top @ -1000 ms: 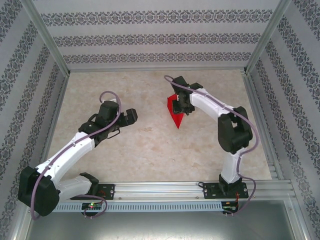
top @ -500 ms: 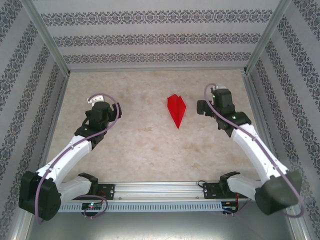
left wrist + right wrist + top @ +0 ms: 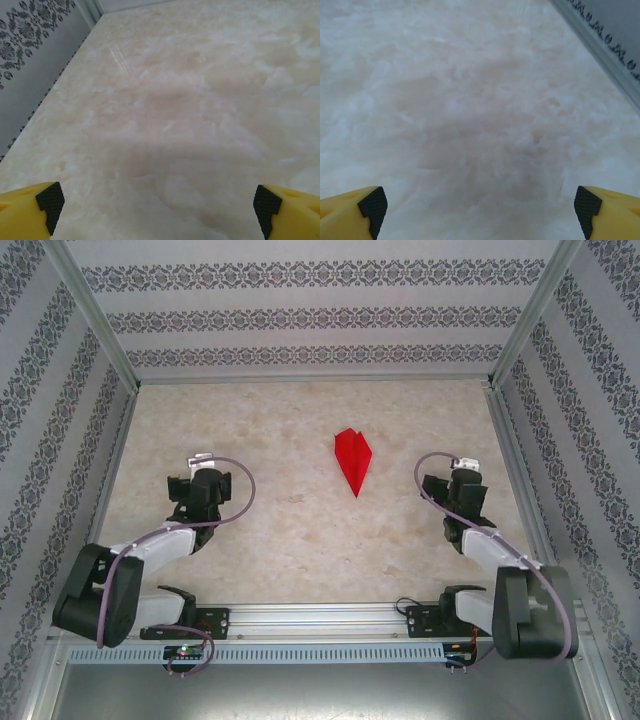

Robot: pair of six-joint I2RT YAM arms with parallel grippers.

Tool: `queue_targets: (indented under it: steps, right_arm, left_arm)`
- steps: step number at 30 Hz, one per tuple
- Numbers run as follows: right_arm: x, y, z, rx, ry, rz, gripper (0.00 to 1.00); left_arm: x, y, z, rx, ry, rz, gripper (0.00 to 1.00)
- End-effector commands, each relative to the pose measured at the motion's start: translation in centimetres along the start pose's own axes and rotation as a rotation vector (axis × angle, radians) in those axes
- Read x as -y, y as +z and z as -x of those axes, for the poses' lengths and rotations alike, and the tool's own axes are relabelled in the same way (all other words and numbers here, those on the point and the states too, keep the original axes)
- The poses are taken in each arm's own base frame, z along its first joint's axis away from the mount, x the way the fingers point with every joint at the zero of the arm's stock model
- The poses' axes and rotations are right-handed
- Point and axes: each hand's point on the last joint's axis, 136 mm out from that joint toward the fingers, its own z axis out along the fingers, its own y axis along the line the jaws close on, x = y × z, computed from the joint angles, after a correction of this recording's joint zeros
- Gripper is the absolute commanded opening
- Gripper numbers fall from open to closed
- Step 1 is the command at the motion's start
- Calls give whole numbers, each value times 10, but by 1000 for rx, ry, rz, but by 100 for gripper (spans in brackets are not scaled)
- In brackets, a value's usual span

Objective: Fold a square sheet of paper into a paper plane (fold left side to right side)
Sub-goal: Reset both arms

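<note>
- Folded close to its base, the left arm [image 3: 150, 540] points forward; the left gripper [image 3: 200, 468] has its jaws spread wide, nothing between them.
- Mirrored pose for the right arm [image 3: 497, 545], and the right gripper [image 3: 462, 472] gapes wide, empty too.

- The right claw [image 3: 458, 472] has let go of the plane [image 3: 353, 458]; its jaws are now wide apart.
- The right arm has pulled back to the near right of the bench [image 3: 300, 530].
- The left claw [image 3: 197, 472] has drawn back nearer its base.

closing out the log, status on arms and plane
Left fingers open, empty. Right fingers open, empty. Plane lying free, clear of both. Nothing in the way.
</note>
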Motion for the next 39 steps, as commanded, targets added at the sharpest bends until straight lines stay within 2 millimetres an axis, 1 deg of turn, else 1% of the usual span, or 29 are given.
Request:
queue_targets:
  steps: [1, 4, 5, 6, 8, 10, 11, 12, 14, 15, 17, 18, 20, 30, 39]
  right_arm:
    - [-17, 0, 52, 221, -22, 89, 98]
    - [-21, 7, 59, 245, -44, 106, 98]
    - [-24, 11, 61, 229, -41, 120, 98]
    - [-26, 14, 58, 206, -44, 136, 98]
    - [-31, 15, 60, 205, -46, 168, 98]
    - [-36, 15, 58, 227, -37, 198, 98]
    - [-37, 15, 59, 259, -31, 210, 98]
    - [-38, 17, 56, 272, -28, 214, 98]
    - [-41, 25, 55, 292, -31, 228, 98]
    - [-41, 27, 43, 277, -35, 230, 98]
    - [-45, 30, 43, 273, -45, 250, 98]
    - [-46, 31, 42, 249, -52, 246, 98]
    - [-48, 33, 48, 253, -64, 224, 98]
    - [-54, 33, 46, 241, -116, 194, 98]
    - [-54, 34, 46, 239, -114, 194, 98]
  left_arm:
    - [3, 5, 27, 133, -12, -47, 100]
    - [12, 10, 32, 170, 2, -113, 100]
    - [15, 12, 33, 178, 7, -137, 100]
    - [17, 13, 35, 187, 8, -150, 100]
    - [19, 17, 36, 176, -20, -192, 100]
    - [22, 21, 32, 208, -60, -238, 100]
    - [21, 27, 25, 193, -71, -232, 100]
    - [22, 29, 24, 206, -79, -236, 100]
    - [24, 33, 22, 178, -81, -266, 100]
    - [25, 33, 22, 180, -79, -273, 100]
    - [27, 39, 16, 160, -81, -279, 100]
    - [28, 44, 17, 159, -81, -277, 100]
    - [23, 51, 15, 102, -119, -298, 100]
    - [23, 51, 15, 103, -127, -310, 100]
    - [22, 51, 16, 104, -127, -310, 100]
